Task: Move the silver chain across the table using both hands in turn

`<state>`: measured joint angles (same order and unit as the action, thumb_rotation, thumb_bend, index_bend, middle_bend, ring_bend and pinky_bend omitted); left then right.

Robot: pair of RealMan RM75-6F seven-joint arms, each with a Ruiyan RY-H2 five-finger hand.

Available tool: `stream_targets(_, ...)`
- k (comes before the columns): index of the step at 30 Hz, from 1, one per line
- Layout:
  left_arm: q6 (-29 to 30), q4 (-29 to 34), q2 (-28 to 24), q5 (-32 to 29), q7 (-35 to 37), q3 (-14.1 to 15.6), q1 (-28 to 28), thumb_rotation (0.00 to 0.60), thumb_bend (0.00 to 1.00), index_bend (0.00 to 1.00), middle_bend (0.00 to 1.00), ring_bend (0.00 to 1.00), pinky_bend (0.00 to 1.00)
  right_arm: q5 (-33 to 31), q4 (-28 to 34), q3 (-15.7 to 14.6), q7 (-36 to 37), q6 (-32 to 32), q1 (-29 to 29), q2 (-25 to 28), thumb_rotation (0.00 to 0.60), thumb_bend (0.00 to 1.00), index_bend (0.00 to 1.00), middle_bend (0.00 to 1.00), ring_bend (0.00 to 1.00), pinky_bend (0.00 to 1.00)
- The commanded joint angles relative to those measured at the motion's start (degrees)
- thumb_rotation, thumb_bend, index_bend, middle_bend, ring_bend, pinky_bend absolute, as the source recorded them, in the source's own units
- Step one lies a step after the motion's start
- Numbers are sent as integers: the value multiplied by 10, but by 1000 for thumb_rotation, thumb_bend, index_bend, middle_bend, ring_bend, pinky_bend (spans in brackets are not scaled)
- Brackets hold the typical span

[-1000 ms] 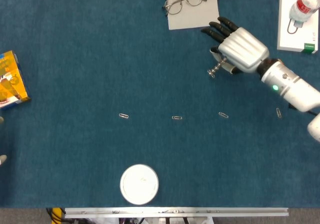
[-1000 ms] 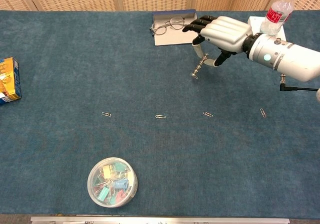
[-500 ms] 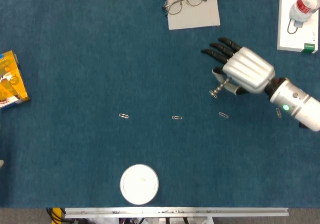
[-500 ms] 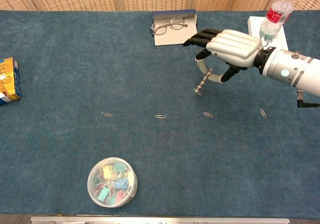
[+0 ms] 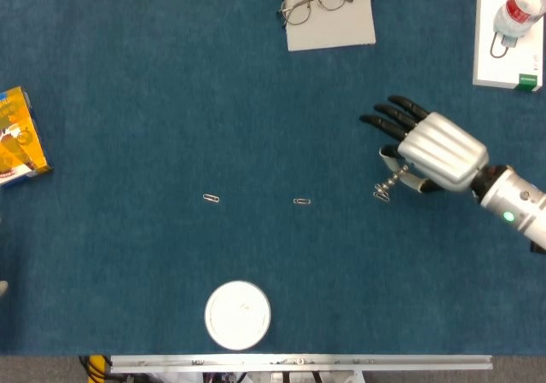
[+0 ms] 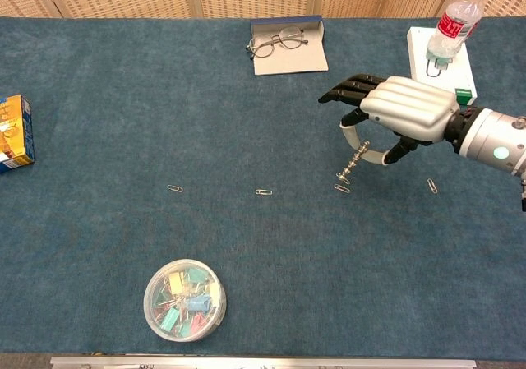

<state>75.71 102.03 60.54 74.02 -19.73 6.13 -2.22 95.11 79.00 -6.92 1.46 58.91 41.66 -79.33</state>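
I am holding the chain (image 6: 353, 164) up in my right robot hand (image 5: 433, 151). The thumb and a finger are pinching its top end, and the other fingers (image 5: 391, 117) are sticking out straight toward the left. The chain is hanging down from the robot hand on the right side of the bench (image 6: 123, 98). Its low end is just at a paper clip (image 6: 341, 189) lying there. I cannot tell if the chain is touching the cloth or that clip.

I think the job is only partly done. The chain is off the bench and in one robot hand, but it is on the right side and has a long way to go to the left. Only a fingertip of my left robot hand is showing, at the left edge of the head view, so the swap is not done yet. I am guessing I need to bring the chain toward the middle, put it down or pass it, and let the left robot hand take its turn.

The chain is short, thin and shiny silver. It looks bumpy, like little beads or links in a row. It is hanging a bit slanted, not straight down.
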Motion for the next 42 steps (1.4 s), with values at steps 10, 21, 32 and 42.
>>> stream_targets(10,6,-4,2,10,7,6,10,600,104,254,0,0,0,-10,5,-1,-17,-14,-19,-9,600,291,623,95,0,40)
stream_targets(21,6,-9,4,11,13,5,14,600,104,254,0,0,0,-15,-6,10,-10,-15,-28,-16,600,291,623,95,0,40)
stream_targets(32,4,-6,2,13,10,4,15,600,104,254,0,0,0,-12,-12,8,0,-16,-37,-18,600,291,623,95,0,40)
stream_targets(42,3,-1,2,11,3,0,13,600,104,254,0,0,0,-13,8,12,-5,15,-58,17,600,291,623,95,0,40)
